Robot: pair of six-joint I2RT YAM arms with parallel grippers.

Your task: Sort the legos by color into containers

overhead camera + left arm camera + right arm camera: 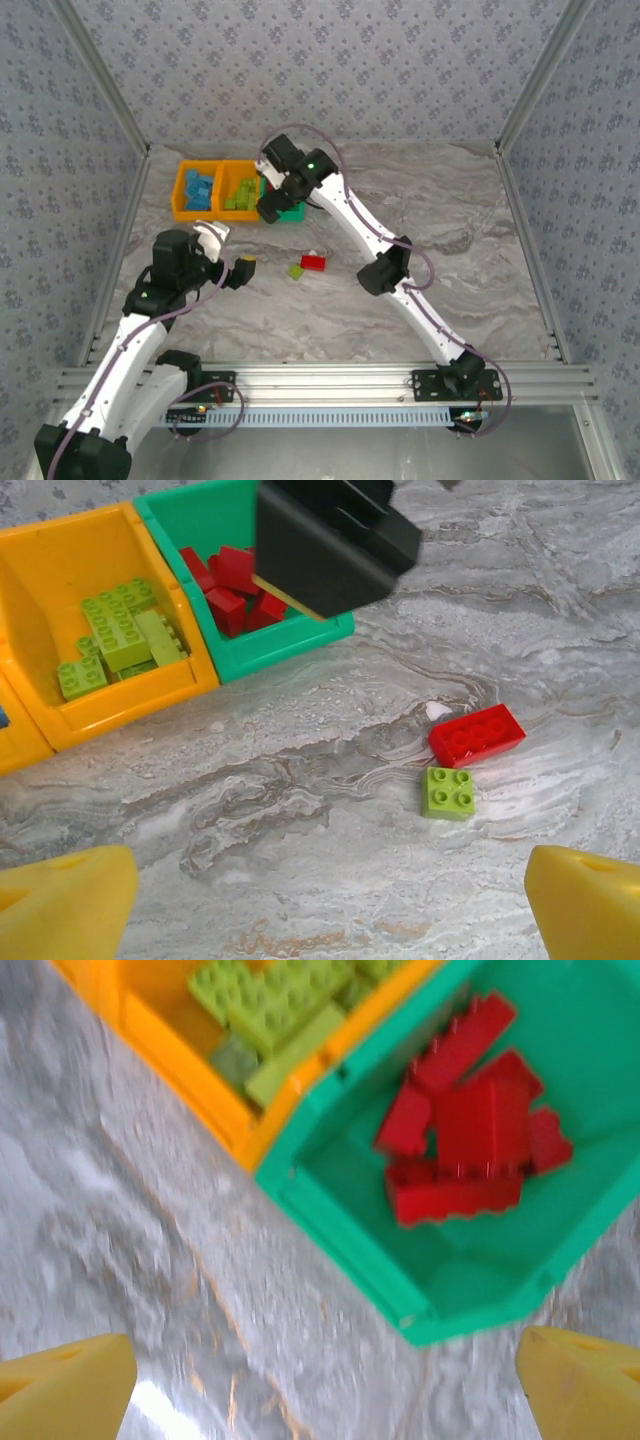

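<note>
Nearly sorted: right end effector [320,1380] apart over green bin [290,645], left end effector [320,900] apart too; next grab red lego [477,734], lime lego [450,792].

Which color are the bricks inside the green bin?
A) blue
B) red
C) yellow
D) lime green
B: the right wrist view looks straight into the green bin, and the pile in it is all red bricks.
</note>
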